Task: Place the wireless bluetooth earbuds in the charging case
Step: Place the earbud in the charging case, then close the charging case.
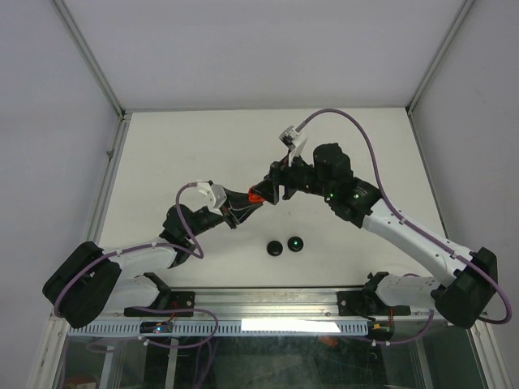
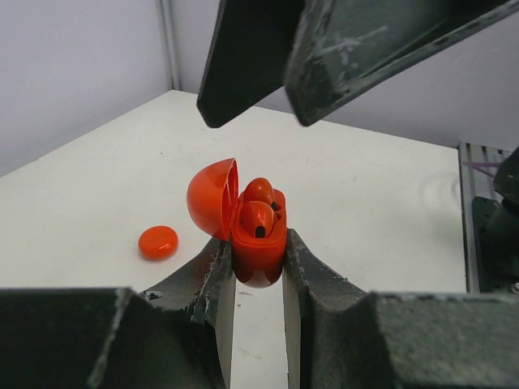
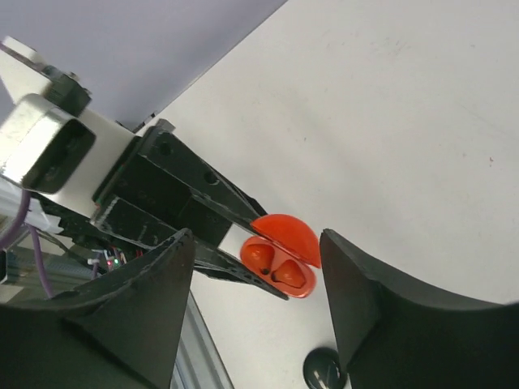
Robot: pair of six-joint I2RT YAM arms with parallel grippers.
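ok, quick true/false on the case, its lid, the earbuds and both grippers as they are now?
1. The left gripper grips the red charging case. True.
2. The lid of the case is shut. False: it stands open.
3. The case is empty. False: two red earbuds sit in it.
4. The right gripper is open and holds nothing. True.
5. A round red disc lies on the table. True.
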